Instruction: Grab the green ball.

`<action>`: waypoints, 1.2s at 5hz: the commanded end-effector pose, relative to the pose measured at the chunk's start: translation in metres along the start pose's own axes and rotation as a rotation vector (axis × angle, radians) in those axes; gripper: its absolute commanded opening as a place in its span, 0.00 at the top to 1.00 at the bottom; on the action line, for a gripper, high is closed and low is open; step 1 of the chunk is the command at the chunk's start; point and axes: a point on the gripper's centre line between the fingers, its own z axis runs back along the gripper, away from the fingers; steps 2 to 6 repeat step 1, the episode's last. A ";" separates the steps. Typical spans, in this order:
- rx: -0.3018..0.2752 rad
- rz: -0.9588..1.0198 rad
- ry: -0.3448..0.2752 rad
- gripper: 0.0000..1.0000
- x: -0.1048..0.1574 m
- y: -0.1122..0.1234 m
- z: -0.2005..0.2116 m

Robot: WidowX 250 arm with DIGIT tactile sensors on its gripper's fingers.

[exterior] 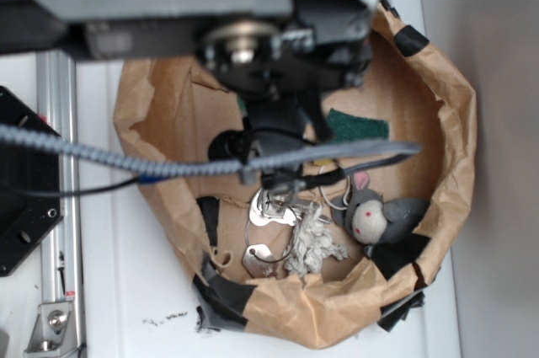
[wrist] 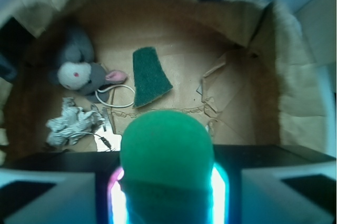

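**A:** Where is your green ball?

**B:** Look at your wrist view: the green ball (wrist: 166, 147) fills the lower middle, sitting right between the two lit fingers (wrist: 117, 198) of your gripper (wrist: 167, 195). The fingers press against its left and right sides, so your pincer is clamped on the ball. From the exterior view you can see only a sliver of the ball; the arm (exterior: 278, 114) covers the rest.

**A:** And what lies around it?

**B:** Beyond the ball, on the floor of the brown paper bag (wrist: 295, 87), you have the dark green wedge-shaped sponge (wrist: 149, 76) lying flat, apart from the ball. To its left is the grey toy mouse (wrist: 78, 71) with a pink ear, and a white cord (wrist: 117, 97) loops between mouse and sponge. Nearer you on the left is a crumpled bit of white cloth (wrist: 71, 125).

**A:** Anything from outside?

**B:** Your exterior view shows the same bag (exterior: 455, 114) on a white table (exterior: 126, 291), its rim patched with black tape (exterior: 223, 303). The mouse (exterior: 379, 216) sits by the bag's right wall, the sponge (exterior: 358, 125) further back, and metal keys (exterior: 268, 211) lie beside the cloth (exterior: 313, 240).
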 end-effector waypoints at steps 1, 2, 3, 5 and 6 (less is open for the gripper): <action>0.010 0.081 -0.037 1.00 -0.002 0.004 0.013; 0.010 0.081 -0.037 1.00 -0.002 0.004 0.013; 0.010 0.081 -0.037 1.00 -0.002 0.004 0.013; 0.010 0.081 -0.037 1.00 -0.002 0.004 0.013; 0.010 0.081 -0.037 1.00 -0.002 0.004 0.013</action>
